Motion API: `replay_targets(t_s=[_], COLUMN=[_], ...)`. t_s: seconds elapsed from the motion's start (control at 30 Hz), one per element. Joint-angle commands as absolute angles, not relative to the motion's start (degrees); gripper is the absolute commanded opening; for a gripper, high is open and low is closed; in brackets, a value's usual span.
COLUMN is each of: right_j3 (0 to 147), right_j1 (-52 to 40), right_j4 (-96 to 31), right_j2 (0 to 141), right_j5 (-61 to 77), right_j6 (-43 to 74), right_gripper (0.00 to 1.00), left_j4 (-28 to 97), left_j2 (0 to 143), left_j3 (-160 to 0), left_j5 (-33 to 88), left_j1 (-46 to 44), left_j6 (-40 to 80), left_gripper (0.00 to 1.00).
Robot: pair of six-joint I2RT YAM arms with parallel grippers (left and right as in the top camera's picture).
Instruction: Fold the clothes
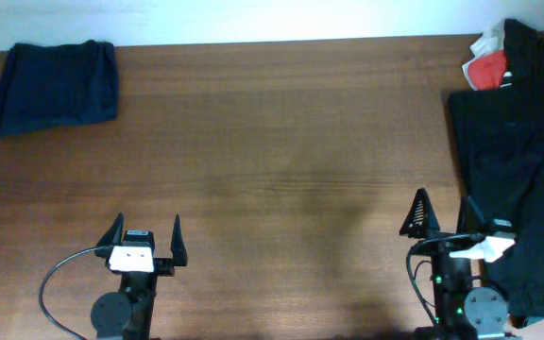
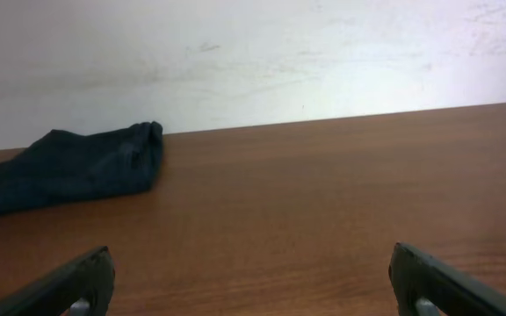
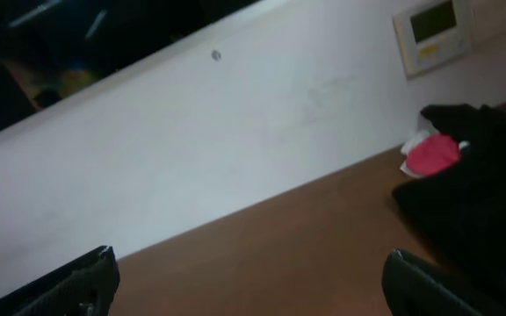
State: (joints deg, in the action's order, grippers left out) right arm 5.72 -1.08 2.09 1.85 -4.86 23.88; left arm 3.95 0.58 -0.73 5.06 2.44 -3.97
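Observation:
A folded dark navy garment (image 1: 53, 85) lies at the table's far left corner; it also shows in the left wrist view (image 2: 68, 167). A pile of black clothes (image 1: 522, 161) covers the right side of the table, with a red and white piece (image 1: 487, 59) at its far end. The pile (image 3: 481, 202) and the red piece (image 3: 432, 154) show in the right wrist view. My left gripper (image 1: 146, 236) is open and empty near the front edge. My right gripper (image 1: 447, 215) is open and empty, its right finger at the edge of the black pile.
The brown wooden table (image 1: 272, 170) runs to a white wall at the back. A wall panel with a small screen (image 3: 430, 33) shows in the right wrist view. A cable (image 1: 55, 283) loops beside the left arm's base.

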Motion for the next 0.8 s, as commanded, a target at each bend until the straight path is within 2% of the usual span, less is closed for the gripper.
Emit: replay_targets(t_s=[0.0, 0.1, 0.23, 0.77], right_j3=[0.36, 0.32, 0.32, 0.32], right_j1=[-0.78, -1.26, -2.00, -1.85], right_j4=[7.70, 5.39, -2.96, -4.51], right_j2=[0.19, 0.19, 0.19, 0.21], right_j5=[-3.92, -2.94, 1.41, 1.30], right_j6=[24.32, 19.33, 4.99, 4.71], right_gripper=[0.99, 0.99, 0.99, 0.99], left_j4=[4.16, 4.16, 4.16, 4.16], left_j2=[0.30, 0.30, 0.30, 0.30], left_j3=[-0.49, -0.49, -0.49, -0.49], left_j5=[4.86, 4.86, 4.86, 4.86], left_j1=[2.83, 2.83, 2.83, 2.83], left_j6=[-4.82, -4.84, -4.82, -4.84], left_gripper=[0.99, 0.99, 0.99, 0.99])
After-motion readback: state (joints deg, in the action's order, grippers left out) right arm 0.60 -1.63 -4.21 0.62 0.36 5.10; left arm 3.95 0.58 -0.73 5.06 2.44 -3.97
